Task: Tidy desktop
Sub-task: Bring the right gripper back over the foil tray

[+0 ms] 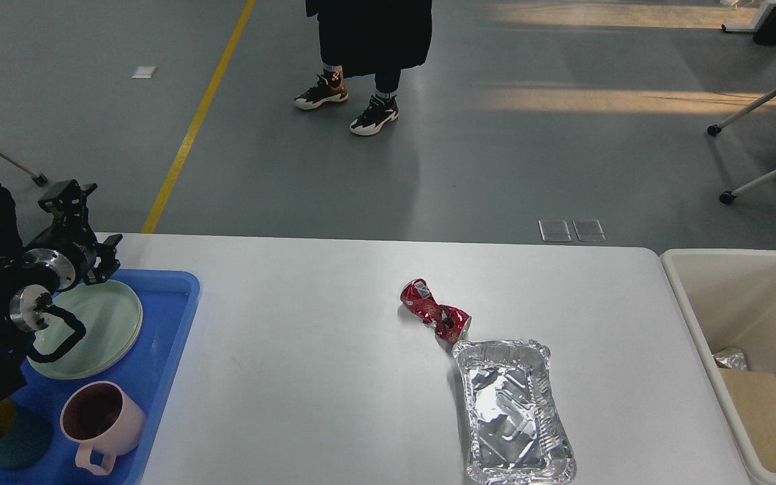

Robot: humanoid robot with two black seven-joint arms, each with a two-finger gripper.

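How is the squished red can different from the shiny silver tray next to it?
The red can is crushed and twisted, while the foil tray keeps its open rectangular shape, only wrinkled. The can is red with printing; the tray is plain silver. The can is much smaller than the tray and lies farther back on the desktop. Both are metal-looking, empty-looking litter lying close together, the can's end right at the tray's corner.

The desktop (307, 350) carries blue tray (166, 337), crushed can (434, 314), foil pan (514, 411).
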